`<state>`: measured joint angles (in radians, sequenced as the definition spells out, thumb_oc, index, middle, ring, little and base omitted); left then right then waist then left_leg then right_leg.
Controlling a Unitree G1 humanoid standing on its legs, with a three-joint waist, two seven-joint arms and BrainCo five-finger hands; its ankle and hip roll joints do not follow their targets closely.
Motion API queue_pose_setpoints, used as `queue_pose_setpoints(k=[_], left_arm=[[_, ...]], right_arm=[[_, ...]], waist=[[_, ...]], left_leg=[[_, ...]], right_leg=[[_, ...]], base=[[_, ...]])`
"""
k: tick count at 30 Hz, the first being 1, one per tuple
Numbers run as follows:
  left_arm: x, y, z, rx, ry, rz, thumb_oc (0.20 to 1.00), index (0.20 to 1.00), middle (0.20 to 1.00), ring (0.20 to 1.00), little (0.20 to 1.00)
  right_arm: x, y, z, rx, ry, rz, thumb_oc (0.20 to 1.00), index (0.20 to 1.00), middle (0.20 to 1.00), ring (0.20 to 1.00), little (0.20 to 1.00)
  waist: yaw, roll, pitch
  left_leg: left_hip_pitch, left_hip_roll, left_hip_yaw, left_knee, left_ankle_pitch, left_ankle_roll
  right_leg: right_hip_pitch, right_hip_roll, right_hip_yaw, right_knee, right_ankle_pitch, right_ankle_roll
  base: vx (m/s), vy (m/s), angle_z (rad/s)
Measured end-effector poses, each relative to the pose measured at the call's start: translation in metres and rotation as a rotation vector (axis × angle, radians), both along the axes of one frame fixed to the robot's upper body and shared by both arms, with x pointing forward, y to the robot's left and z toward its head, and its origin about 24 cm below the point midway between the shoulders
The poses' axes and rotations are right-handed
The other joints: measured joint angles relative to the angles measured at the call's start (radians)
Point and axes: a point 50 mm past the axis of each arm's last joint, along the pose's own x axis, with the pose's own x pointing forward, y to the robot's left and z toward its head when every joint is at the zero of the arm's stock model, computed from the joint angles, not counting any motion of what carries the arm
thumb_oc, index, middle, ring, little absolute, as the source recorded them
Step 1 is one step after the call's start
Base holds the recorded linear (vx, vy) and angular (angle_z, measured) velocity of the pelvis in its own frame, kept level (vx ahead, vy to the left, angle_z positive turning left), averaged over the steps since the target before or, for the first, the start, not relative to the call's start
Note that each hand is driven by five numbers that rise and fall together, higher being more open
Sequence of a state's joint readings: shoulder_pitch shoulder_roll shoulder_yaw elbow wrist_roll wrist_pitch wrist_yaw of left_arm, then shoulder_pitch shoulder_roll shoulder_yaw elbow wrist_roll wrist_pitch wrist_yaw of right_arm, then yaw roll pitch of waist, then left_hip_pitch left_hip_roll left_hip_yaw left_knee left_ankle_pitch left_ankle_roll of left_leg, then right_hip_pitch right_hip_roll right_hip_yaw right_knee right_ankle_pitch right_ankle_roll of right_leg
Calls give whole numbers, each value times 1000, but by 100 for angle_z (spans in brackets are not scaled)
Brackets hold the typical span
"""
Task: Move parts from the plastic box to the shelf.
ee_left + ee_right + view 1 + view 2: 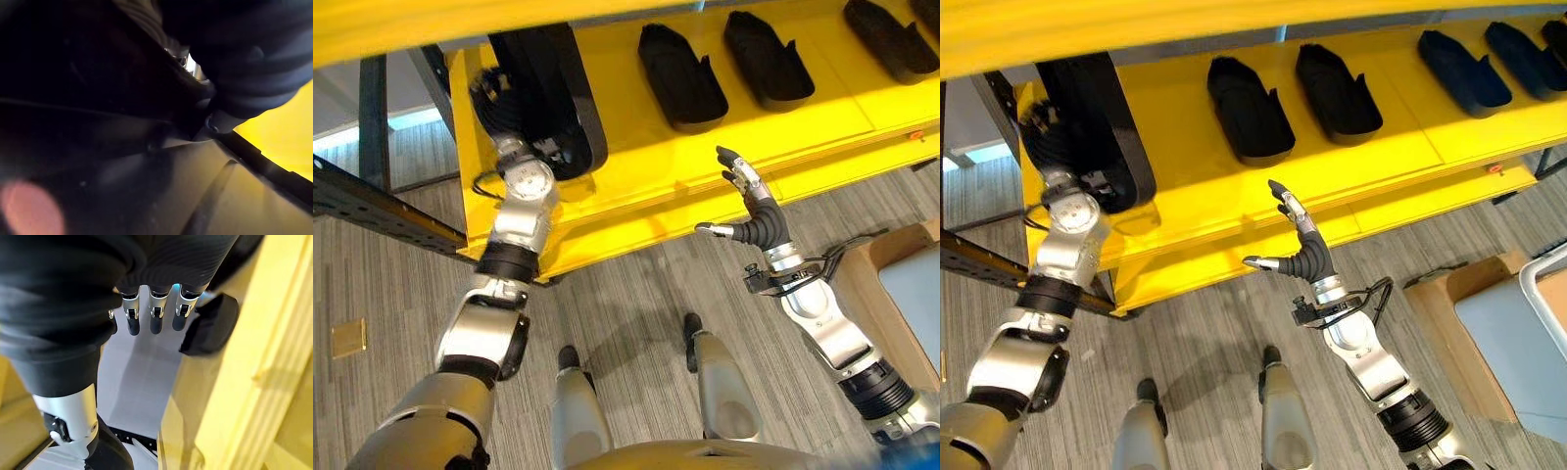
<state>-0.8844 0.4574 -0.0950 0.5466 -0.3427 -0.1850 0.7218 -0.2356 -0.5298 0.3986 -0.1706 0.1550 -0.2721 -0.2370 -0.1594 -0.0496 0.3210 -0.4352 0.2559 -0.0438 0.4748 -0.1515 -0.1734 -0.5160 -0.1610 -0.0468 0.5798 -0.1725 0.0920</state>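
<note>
While the left arm reaches up to the yellow shelf [822, 98], a large black moulded part [553, 93] lies open side up at the shelf's left end, its long axis running from the front lip back into the shelf, one narrow rounded end toward the robot. The left hand [494, 98] is pressed against the near left side of that part; its dark ribbed cover shows, but the fingers are lost against the black plastic, so I cannot tell whether they grip it or merely rest on it. The left wrist view gives dark surfaces and a sliver of yellow, which settles nothing. I take this to be the placing step: the part looks to be on the shelf, or nearly so, and not yet let go. The right hand [1298, 245] hangs in front of the shelf's lower edge, well apart from the part, fingers straight and thumb spread, holding nothing. Further right along the shelf lie other black parts [1249, 108], likewise open side up, their long axes also front to back, in a row with gaps between. A cardboard box [1449, 333] sits on the floor at the robot's right. Next, I would guess, the part wants setting down like its neighbours before the hand lets go.
</note>
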Motion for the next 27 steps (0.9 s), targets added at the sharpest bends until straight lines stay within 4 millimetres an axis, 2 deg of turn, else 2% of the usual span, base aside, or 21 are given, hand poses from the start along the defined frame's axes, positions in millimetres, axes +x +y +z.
queue_pose_setpoints(k=[5,8,12,15,19,23,27], left_arm=[[1,2,-1,0,8,3,200,200,200,200,200],[1,12,8,38,14,43,200,200,200,200,200],[5,18,7,88,72,77,200,200,200,200,200],[13,17,14,130,105,81,200,200,200,200,200],[17,18,22,158,130,80,200,200,200,200,200],[27,10,25,162,177,54,200,200,200,200,200],[37,7,22,83,243,16,200,200,200,200,200]], right_arm=[[0,-2,6,12,-30,-5,1000,1000,1000,1000,1000],[-3,-4,15,28,-68,-4,1000,1000,1000,1000,1000],[-4,-3,18,40,-76,16,1000,1000,1000,1000,1000],[-4,-3,18,37,-80,27,1000,1000,1000,1000,1000],[-5,-2,17,28,-74,38,1000,1000,1000,1000,1000],[-5,-5,17,-2,-71,42,1000,1000,1000,1000,1000],[-9,-2,24,13,-100,66,1000,1000,1000,1000,1000]], waist=[[13,1,-1],[15,3,-3],[30,4,-4],[41,4,-4],[36,4,-4],[18,4,-5],[-7,2,-6]], left_leg=[[-22,0,-18,35,-28,-8],[-81,-7,-29,75,-41,-8],[-115,-13,-49,110,-42,-11],[-135,-16,-56,107,-43,-12],[-142,-17,-57,106,-43,-12],[-142,-17,-57,104,-43,-12],[-145,-18,-54,104,-43,-12]], right_leg=[[-20,-4,-9,53,-41,-6],[-75,-15,-12,99,-59,-6],[-87,-21,-23,120,-68,-8],[-100,-27,-34,121,-70,-8],[-106,-27,-35,120,-69,-6],[-108,-27,-35,118,-70,-6],[-114,-27,-30,117,-70,-6]], base=[[-3,-11,8],[9,-3,10],[13,-3,13],[7,2,11],[1,0,2],[0,0,0],[0,1,-2]])
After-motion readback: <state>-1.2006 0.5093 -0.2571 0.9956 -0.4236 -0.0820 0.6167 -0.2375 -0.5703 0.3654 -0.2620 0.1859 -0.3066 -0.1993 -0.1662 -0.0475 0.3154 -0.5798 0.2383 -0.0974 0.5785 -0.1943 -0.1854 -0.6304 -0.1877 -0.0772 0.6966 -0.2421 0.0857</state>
